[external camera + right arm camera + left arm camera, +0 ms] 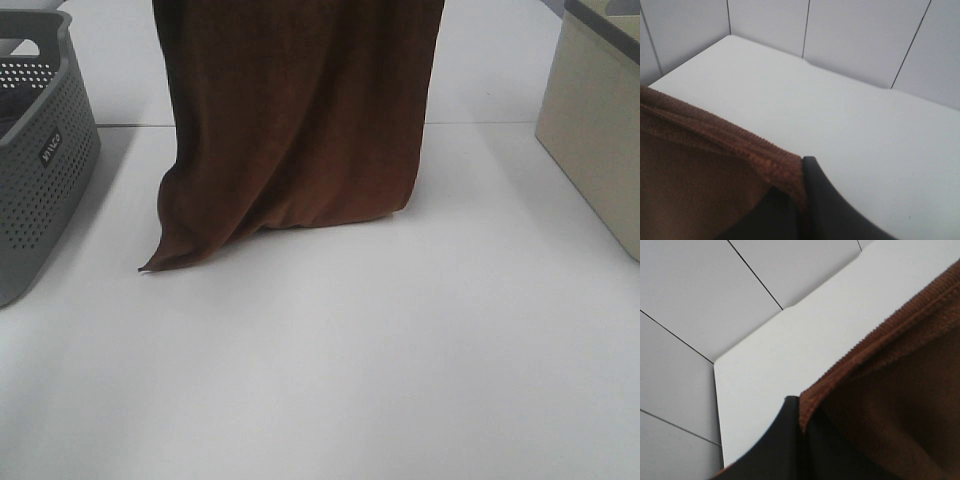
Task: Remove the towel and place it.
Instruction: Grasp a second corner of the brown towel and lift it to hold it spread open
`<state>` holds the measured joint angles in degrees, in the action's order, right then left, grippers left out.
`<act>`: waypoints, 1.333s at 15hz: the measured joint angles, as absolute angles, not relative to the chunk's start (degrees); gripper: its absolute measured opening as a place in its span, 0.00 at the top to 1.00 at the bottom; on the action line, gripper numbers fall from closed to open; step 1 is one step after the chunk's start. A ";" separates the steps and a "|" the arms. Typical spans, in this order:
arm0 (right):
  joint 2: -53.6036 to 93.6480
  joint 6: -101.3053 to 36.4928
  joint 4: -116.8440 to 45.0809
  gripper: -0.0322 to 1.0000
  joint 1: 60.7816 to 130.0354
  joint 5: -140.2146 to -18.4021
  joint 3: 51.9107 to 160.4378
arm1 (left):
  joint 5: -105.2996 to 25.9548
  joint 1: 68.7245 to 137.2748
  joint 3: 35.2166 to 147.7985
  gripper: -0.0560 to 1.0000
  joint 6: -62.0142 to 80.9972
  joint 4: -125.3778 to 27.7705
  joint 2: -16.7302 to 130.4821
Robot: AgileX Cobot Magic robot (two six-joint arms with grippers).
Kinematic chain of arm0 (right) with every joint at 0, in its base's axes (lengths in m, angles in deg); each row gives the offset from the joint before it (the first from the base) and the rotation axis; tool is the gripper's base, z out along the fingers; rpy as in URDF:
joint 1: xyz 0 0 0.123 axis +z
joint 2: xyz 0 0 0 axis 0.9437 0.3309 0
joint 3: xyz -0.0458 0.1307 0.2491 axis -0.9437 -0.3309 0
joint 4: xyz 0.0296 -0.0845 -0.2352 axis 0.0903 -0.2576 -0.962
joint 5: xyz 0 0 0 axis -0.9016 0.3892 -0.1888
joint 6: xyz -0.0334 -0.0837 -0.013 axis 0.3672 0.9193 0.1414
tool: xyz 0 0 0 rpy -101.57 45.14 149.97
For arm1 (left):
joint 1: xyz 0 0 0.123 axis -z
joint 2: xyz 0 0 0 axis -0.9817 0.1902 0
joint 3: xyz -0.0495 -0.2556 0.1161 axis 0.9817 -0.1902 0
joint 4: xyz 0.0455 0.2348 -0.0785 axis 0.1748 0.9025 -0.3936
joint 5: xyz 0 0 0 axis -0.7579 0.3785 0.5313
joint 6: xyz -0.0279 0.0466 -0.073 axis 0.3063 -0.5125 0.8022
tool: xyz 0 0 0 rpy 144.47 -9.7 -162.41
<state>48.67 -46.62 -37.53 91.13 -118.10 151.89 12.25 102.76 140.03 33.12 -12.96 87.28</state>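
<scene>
Towel [300, 120] of dark brown terry hangs straight below left tool [801, 416] and right tool [799, 184], both clamped on its top hem.

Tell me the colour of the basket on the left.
The basket is grey, dotted with small holes; best in the exterior high view.

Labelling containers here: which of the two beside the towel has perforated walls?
The grey basket at the left; the beige bin at the right has plain, solid walls.
</scene>
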 joint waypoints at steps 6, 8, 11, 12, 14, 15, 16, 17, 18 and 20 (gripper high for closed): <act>62.36 -46.62 -41.71 0.96 90.45 -97.93 168.62 | -17.26 96.00 156.02 0.95 33.01 -16.51 103.50; 63.45 -46.62 -42.11 0.96 90.33 -94.03 169.02 | -24.19 95.77 156.02 0.95 32.95 -16.17 105.16; 64.71 -46.62 -42.97 0.96 90.33 -92.03 169.25 | -32.38 95.59 156.08 0.95 32.95 -14.39 106.82; 65.29 -46.62 -42.97 0.96 90.33 -92.26 169.25 | -33.30 95.02 156.25 0.95 32.78 -14.05 107.28; 66.32 -46.56 -42.97 0.96 90.33 -93.17 169.25 | -32.50 93.70 156.31 0.95 32.78 -14.56 108.19; 66.49 -46.56 -42.97 0.96 90.33 -94.21 169.25 | -31.24 93.65 156.31 0.95 32.78 -14.68 108.42; 66.43 -46.56 -43.03 0.96 90.33 -94.95 169.25 | -29.92 93.65 156.31 0.95 32.78 -14.85 108.60; 66.43 -46.56 -43.03 0.96 90.33 -95.93 169.25 | -28.09 93.70 156.31 0.95 32.72 -15.19 108.60; 66.43 -46.56 -43.03 0.96 90.33 -97.53 169.25 | -26.14 93.76 156.31 0.95 32.72 -15.54 108.60; 66.43 -46.56 -42.86 0.96 90.33 -100.28 169.25 | -21.73 93.76 156.31 0.95 32.55 -16.63 108.60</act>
<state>66.43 -46.56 -42.86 90.33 -100.28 169.25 -21.73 93.76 156.31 32.55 -16.63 108.60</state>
